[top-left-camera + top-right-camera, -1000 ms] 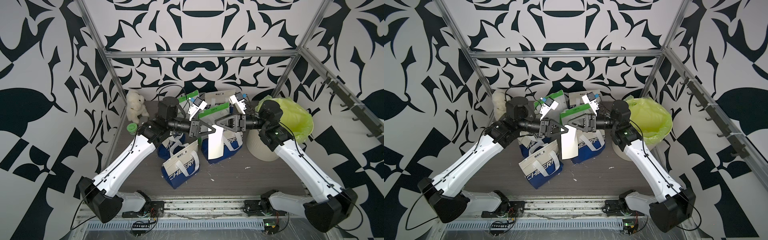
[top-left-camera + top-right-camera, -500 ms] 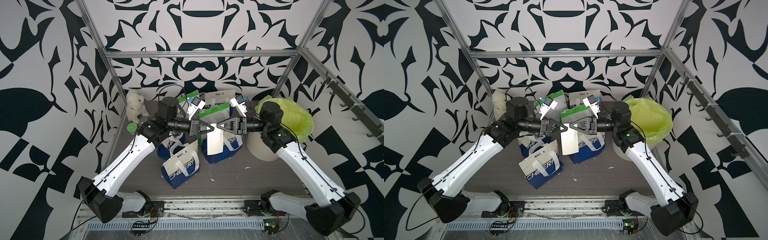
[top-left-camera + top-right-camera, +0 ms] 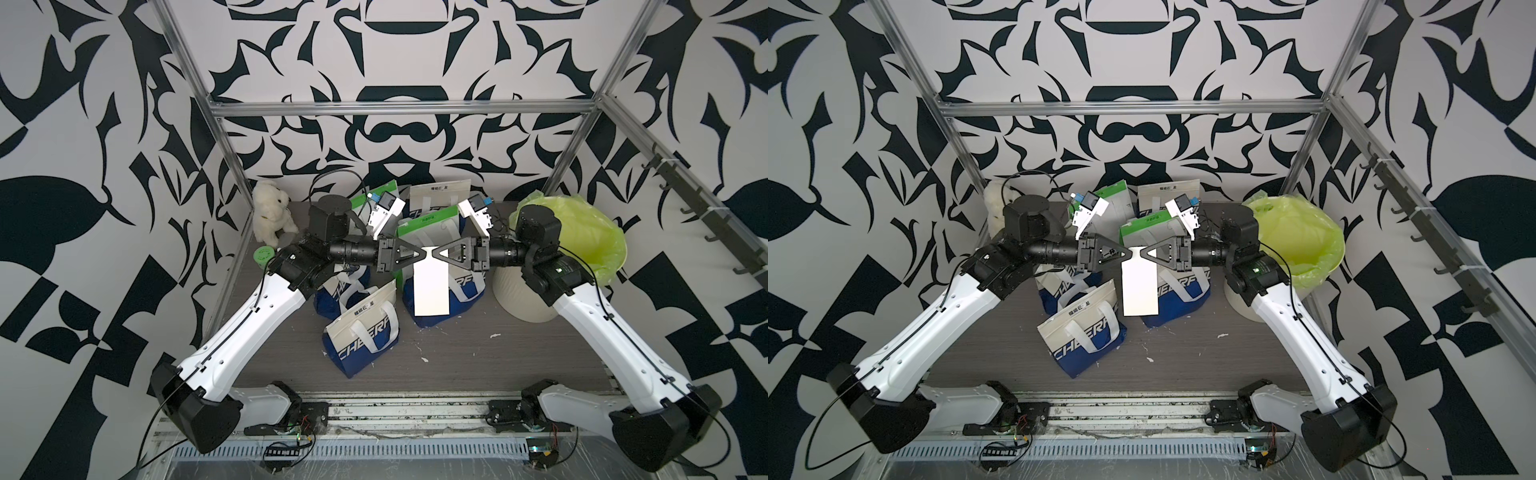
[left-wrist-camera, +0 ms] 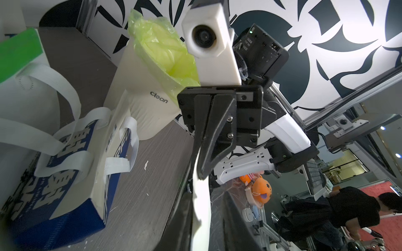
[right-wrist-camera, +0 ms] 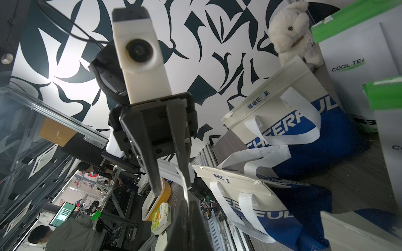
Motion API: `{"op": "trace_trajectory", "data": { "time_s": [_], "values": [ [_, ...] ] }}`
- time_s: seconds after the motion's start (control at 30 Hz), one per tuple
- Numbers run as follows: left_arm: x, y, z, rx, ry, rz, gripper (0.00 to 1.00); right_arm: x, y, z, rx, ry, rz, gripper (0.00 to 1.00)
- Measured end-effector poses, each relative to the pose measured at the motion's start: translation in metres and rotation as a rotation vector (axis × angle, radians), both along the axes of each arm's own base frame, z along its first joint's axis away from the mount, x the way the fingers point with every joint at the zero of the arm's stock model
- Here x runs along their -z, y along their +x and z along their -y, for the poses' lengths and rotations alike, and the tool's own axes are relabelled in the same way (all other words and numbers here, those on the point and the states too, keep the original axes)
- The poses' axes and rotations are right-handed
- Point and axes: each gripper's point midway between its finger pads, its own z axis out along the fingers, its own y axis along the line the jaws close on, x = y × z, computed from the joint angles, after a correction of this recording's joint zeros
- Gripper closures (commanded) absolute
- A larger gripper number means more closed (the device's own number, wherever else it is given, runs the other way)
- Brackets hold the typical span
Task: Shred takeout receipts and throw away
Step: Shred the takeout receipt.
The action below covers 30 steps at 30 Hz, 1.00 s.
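Observation:
One takeout receipt [image 3: 432,286] [image 3: 1139,286], a plain white slip, hangs upright in mid-air above the bags at the middle of the table. My two grippers meet nose to nose at its top edge. The right gripper [image 3: 434,252] [image 3: 1143,252] [image 5: 189,201] is shut on that edge; the left wrist view shows its jaws [image 4: 201,176] pinched flat on the paper. My left gripper [image 3: 424,252] [image 3: 1128,252] [image 4: 206,195] stands open, its fingers a little apart on either side of the receipt [image 4: 201,217]. The right wrist view shows the gap between them.
A white bin [image 3: 523,299] [image 3: 1241,299] with a yellow-green liner [image 3: 586,232] stands at the right. Blue-and-white bags [image 3: 365,336] [image 3: 465,291] and green-and-white bags [image 3: 432,224] crowd the middle and back. A plush toy [image 3: 270,212] sits back left. Small paper scraps [image 3: 424,359] dot the table.
The right gripper has closed onto the receipt's top edge. The left gripper, shut on it before, has opened. The receipt now hangs straighter.

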Motion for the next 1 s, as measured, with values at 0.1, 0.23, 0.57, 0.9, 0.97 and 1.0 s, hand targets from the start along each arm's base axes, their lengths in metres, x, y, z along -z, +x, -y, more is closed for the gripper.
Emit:
{"op": "trace_trajectory", "data": {
  "time_s": [0.1,0.23,0.57,0.9,0.97,1.0],
  "values": [
    [-0.009,-0.003,-0.002,-0.005,-0.029,0.021,0.73,0.001,0.001,0.0,0.008,-0.005,-0.002,1.0],
    [-0.013,-0.001,-0.001,-0.008,-0.043,0.017,0.71,0.003,0.002,0.0,0.015,-0.009,-0.002,1.0],
    [-0.009,0.004,0.001,-0.026,-0.037,-0.007,0.56,0.002,0.003,0.001,0.022,-0.01,0.004,1.0],
    [-0.001,0.013,0.006,-0.039,-0.025,-0.045,0.62,-0.005,-0.002,0.002,0.022,-0.001,0.026,1.0],
    [0.005,0.016,0.008,-0.042,-0.015,-0.06,0.61,-0.005,-0.003,0.002,0.019,-0.001,0.025,1.0],
    [0.008,0.018,0.009,-0.043,-0.011,-0.067,0.61,-0.005,-0.003,0.001,0.018,-0.001,0.026,1.0]
  ]
}}
